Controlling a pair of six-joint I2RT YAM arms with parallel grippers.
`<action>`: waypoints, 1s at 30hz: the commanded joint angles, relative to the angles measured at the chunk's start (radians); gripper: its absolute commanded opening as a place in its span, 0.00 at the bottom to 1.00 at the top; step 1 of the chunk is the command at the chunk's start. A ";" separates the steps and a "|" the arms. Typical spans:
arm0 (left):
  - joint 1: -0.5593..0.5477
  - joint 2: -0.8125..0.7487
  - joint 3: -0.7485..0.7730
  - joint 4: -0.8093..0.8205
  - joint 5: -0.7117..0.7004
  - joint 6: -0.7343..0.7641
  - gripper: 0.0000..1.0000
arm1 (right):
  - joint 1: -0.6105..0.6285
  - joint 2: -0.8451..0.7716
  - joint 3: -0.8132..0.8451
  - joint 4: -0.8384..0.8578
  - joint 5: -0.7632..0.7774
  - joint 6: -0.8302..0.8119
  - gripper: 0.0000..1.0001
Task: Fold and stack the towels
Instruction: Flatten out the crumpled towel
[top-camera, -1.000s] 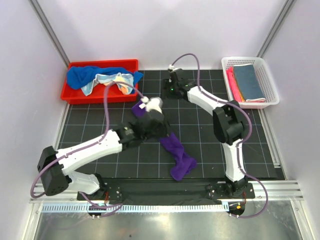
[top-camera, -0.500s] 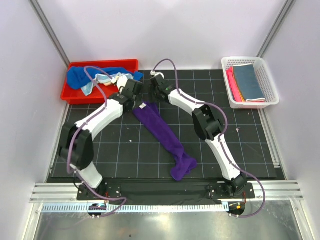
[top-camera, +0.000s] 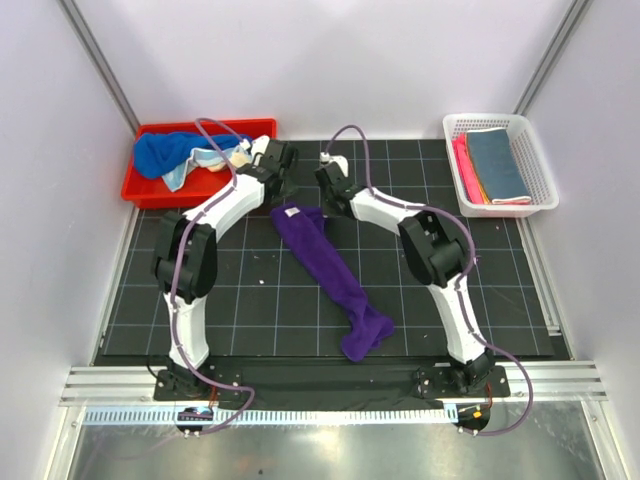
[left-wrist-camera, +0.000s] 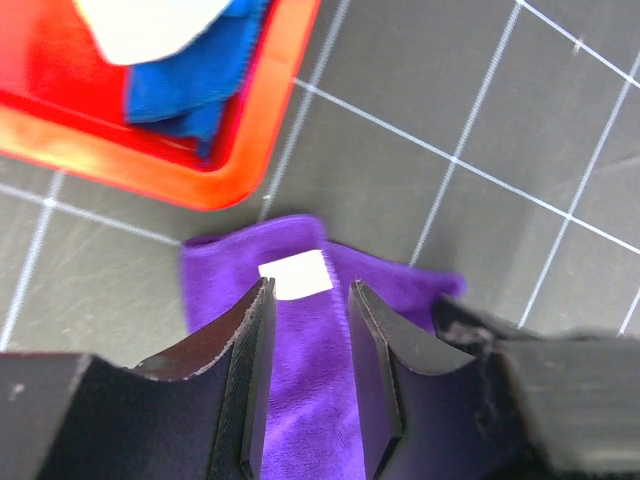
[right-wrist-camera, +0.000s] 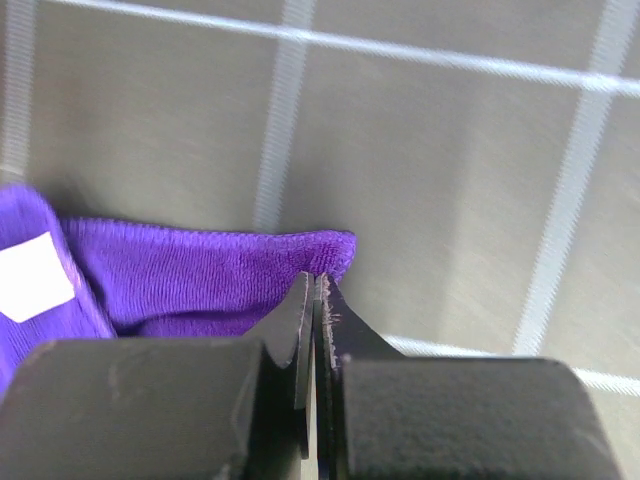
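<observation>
Both at purple towel (top-camera: 335, 275) | left pincer (left-wrist-camera: 308, 290) apart | right pincer (right-wrist-camera: 315, 285) clamped on corner | red bin (top-camera: 140, 192) near

The left arm (top-camera: 205, 225) and the right arm (top-camera: 440, 260) are clad in white shells, joined by black joint housings. A mauve cable (top-camera: 215, 135) is looped along each. Black base plates (top-camera: 190, 380) are bolted below. The fingers (left-wrist-camera: 250, 380) are matte black and tapered.

Black gridded table (top-camera: 500, 280) carries purple towel (top-camera: 330, 270), bin (top-camera: 200, 127), basket (top-camera: 512, 210).
</observation>
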 joint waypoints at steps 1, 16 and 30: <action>-0.007 0.041 0.066 0.005 0.069 0.025 0.39 | -0.043 -0.152 -0.135 0.033 0.076 0.038 0.01; -0.117 0.306 0.468 -0.174 0.043 0.163 0.43 | -0.097 -0.293 -0.358 0.099 0.097 0.093 0.01; -0.171 0.509 0.687 -0.276 -0.009 0.243 0.52 | -0.169 -0.333 -0.480 0.222 -0.022 0.174 0.01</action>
